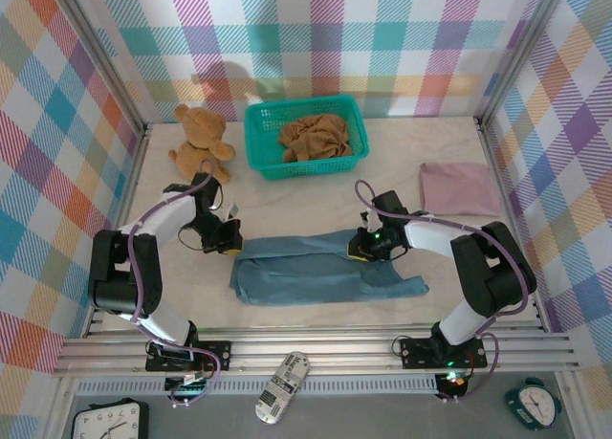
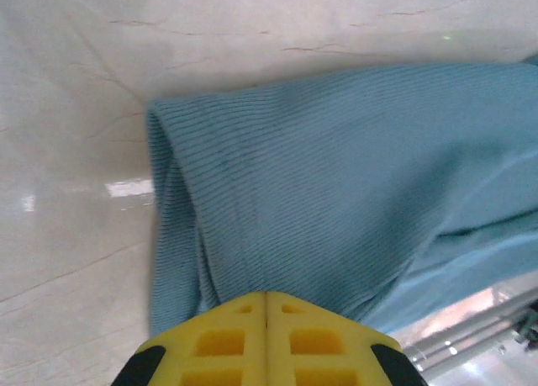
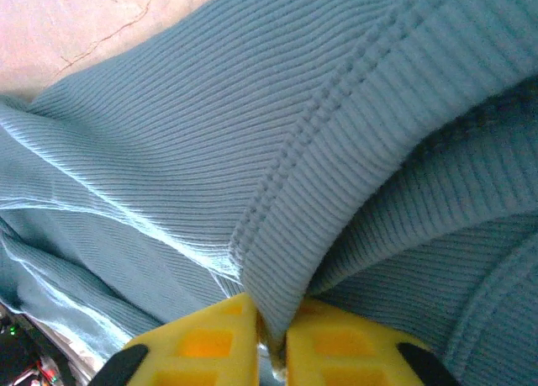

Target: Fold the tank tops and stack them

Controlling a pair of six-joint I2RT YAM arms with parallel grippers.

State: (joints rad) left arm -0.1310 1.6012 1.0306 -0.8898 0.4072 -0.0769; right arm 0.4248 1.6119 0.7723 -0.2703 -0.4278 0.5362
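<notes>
The slate blue tank top (image 1: 316,276) lies folded lengthwise in the middle of the table. My left gripper (image 1: 228,236) is at its upper left corner. In the left wrist view the gripper (image 2: 266,295) is shut, and the blue cloth (image 2: 336,167) lies beneath its tips. My right gripper (image 1: 361,251) is at the top's upper right edge. There the gripper (image 3: 271,319) pinches a ribbed hem of the blue cloth (image 3: 210,125) between slightly parted fingers. The dusty pink tank top (image 1: 459,188) lies folded at the right. The ochre brown tank top (image 1: 314,138) sits crumpled in the basket.
The teal mesh basket (image 1: 254,142) stands at the back centre, with a brown teddy bear (image 1: 199,141) to its left. Checked walls close in the table on three sides. A remote (image 1: 283,386) and two clocks (image 1: 110,422) (image 1: 528,401) lie below the front rail.
</notes>
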